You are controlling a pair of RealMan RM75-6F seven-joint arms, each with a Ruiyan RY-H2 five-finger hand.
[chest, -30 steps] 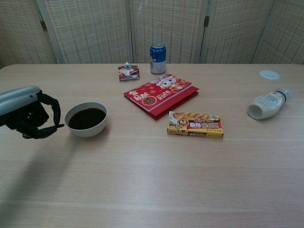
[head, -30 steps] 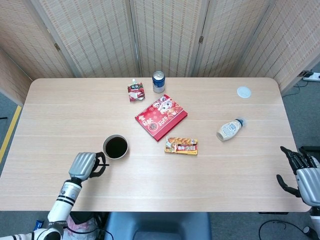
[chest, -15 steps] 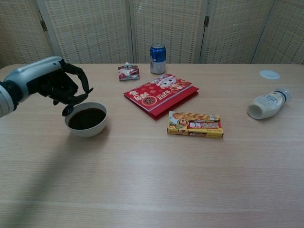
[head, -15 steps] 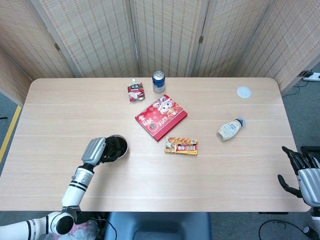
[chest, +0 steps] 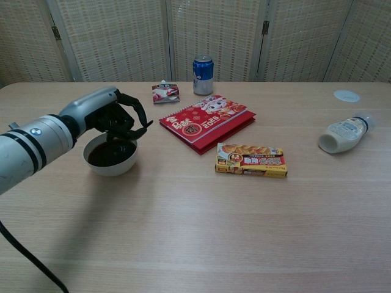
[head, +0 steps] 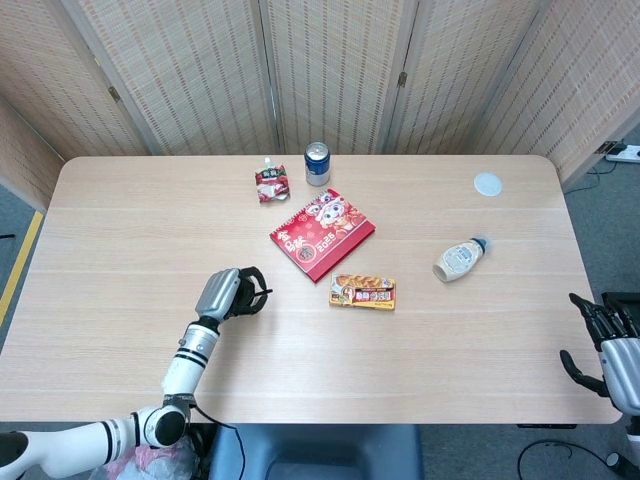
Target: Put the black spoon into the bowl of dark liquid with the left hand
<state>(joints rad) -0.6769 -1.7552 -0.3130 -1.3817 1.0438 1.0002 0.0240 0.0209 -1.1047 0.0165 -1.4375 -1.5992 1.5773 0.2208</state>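
Left hand (chest: 116,119) holds black spoon (chest: 122,141) over bowl (chest: 110,166).

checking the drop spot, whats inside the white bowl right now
Dark liquid fills the bowl. The left hand hangs over it holding the black spoon; the hand covers whether its tip touches the liquid.

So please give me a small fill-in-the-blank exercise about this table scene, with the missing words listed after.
1. The left hand is above the white ____ of dark liquid.
2. The blue can stands ____ behind the red booklet.
3. The white bottle lies on its ____.
4. The right hand holds ____.

Missing words: bowl; upright; side; nothing
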